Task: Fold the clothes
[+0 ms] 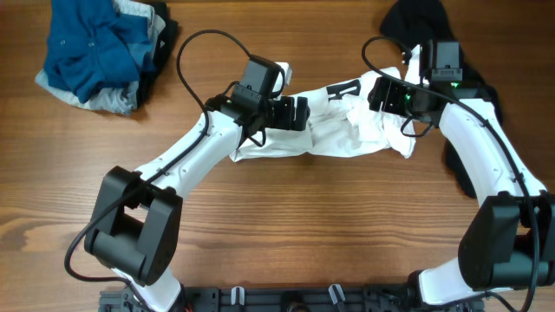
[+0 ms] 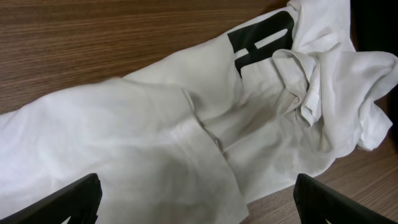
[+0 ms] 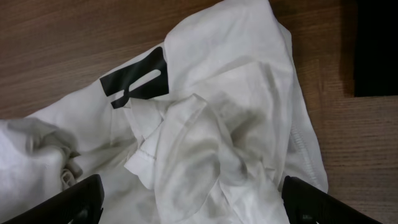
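One white short-sleeved fabric shirt [image 1: 347,130] lies crumpled on the brown wood-grain bench [image 1: 303,225], in the far middle between the two arms. It is soft, thin cloth, bunched into ridges and loose folds, with a stitched hem turned up near its middle in the right wrist view. One bold black block letter [image 1: 345,89] shows on its far side, and no other print is readable.

There are two claws. The left claw [image 2: 196,186] hangs over the shirt's left part with its dark fingers [image 2: 68,199] spread wide at the frame's corners, and cloth lies below them, ungripped. The right claw [image 3: 191,186] hangs over the right part, its jaws likewise wide apart and closed on nothing.

One heap of blue and grey cloth garments [image 1: 95,52] sits rumpled at the far left corner, well apart from the shirt. One plain black cloth garment [image 1: 416,22] lies at the far right, just beside the shirt's right end and partly under the right arm.

The shirt's near edge runs ragged across the bench. Bare wood shows in front of it, and also between it and the blue heap.
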Tool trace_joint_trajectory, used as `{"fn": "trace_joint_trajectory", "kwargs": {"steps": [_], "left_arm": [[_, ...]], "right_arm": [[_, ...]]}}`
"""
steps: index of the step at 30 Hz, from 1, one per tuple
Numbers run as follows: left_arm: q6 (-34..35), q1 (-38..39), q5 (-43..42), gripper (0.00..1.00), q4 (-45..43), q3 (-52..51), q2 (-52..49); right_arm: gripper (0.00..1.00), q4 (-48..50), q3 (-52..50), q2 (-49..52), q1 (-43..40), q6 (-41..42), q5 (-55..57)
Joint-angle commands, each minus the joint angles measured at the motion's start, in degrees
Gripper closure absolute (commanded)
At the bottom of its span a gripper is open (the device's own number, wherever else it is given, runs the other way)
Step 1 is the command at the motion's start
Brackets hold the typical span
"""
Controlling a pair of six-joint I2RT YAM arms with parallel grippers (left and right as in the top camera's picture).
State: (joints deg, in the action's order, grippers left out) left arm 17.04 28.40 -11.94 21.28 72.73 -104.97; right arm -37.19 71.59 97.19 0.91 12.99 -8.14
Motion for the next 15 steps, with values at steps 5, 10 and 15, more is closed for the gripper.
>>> {"fn": "trace_joint_trajectory", "kwargs": {"steps": [5,10,15], "left_arm": [[0.13,-2.03,-0.44,0.0,4.2,0.9,-0.24],[0.09,-4.87,-0.42,0.0,11.45,0.9,-0.2],[-0.28,-7.23,2.14,0.0,16.57,0.9,-0.2]], "right_arm": [[0.07,1.81,-0.81,1.49,-2.27,-1.14,-0.7],[0.0,3.48,-0.81,5.25,-2.93,-2.95,5.99],[0.01,6.86,-0.79,11.06,-2.93,-6.99,4.7]]}}
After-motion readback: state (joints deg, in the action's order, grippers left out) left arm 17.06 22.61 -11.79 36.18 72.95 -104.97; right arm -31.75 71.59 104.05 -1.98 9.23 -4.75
